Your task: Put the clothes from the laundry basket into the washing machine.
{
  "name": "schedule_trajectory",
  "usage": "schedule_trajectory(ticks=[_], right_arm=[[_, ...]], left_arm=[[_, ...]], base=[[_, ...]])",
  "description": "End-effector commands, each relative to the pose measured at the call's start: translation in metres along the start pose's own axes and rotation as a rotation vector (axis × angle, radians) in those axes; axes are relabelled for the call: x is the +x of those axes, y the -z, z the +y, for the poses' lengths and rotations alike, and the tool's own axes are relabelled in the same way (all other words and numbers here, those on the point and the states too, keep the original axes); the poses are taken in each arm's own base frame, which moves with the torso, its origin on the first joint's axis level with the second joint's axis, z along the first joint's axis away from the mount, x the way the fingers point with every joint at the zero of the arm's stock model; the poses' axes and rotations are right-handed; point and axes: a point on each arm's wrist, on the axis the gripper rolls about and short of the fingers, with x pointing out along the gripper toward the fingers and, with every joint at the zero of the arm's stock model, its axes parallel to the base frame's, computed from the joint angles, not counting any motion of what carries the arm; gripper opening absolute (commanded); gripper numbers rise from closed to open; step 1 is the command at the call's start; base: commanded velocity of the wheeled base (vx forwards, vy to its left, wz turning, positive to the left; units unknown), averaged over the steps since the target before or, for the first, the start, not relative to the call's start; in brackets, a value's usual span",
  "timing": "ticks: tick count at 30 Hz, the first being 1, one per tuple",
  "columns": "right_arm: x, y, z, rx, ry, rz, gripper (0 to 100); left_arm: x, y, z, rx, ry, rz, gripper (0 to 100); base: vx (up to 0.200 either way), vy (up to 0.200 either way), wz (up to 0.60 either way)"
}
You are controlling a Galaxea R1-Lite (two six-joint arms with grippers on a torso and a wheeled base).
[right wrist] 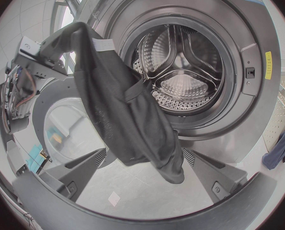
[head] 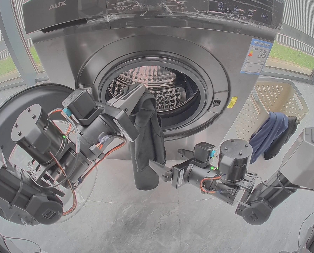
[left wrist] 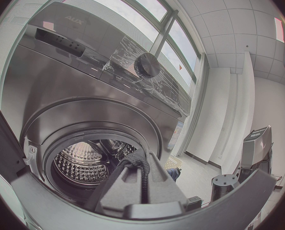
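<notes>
Charcoal knit garment (head: 148,137), white label near its top, hanging limp from the clenched left gripper (head: 137,90); right gripper (head: 169,160) spread apart below.

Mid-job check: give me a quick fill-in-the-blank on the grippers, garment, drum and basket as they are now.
1. The black garment hangs from the ___ gripper.
2. The right gripper, below it, is ___.
3. The drum is ___.
4. The basket stands on the robot's ___ side.
Missing words: left; open; empty; right.
</notes>
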Motion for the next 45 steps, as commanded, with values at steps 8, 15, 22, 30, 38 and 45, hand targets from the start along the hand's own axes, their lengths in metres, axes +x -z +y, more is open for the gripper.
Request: schedule_trajectory(ticks=[8, 15, 22, 30, 38, 45], right_arm=[[0.037, 0.0, -0.034, 0.008, 0.084, -0.055, 100], [0.049, 0.007, -0.04, 0.01, 0.091, -0.06, 100], [0.062, 0.031, -0.039, 0.007, 0.078, -0.045, 100], [0.067, 0.033, -0.049, 0.009, 0.096, -0.062, 100], [0.062, 0.036, -0.064, 0.012, 0.135, -0.056, 100], [0.067, 0.05, -0.08, 0.005, 0.165, -0.038, 100]], left_arm=[[-0.002, -0.001, -0.002, -0.003, 0.008, 0.001, 0], [-0.002, 0.0, -0.004, -0.006, 0.015, 0.003, 0], [-0.003, -0.001, -0.004, -0.007, 0.015, 0.001, 0], [-0.003, -0.003, -0.004, -0.009, 0.017, -0.001, 0], [-0.003, -0.003, -0.005, -0.009, 0.015, -0.003, 0], [-0.004, -0.006, -0.007, -0.011, 0.025, -0.011, 0]], base=[[0.0, 0.0, 0.0], [0.0, 0.0, 0.0], [0.0, 0.0, 0.0], [0.0, 0.0, 0.0], [0.0, 0.0, 0.0], [0.0, 0.0, 0.0]])
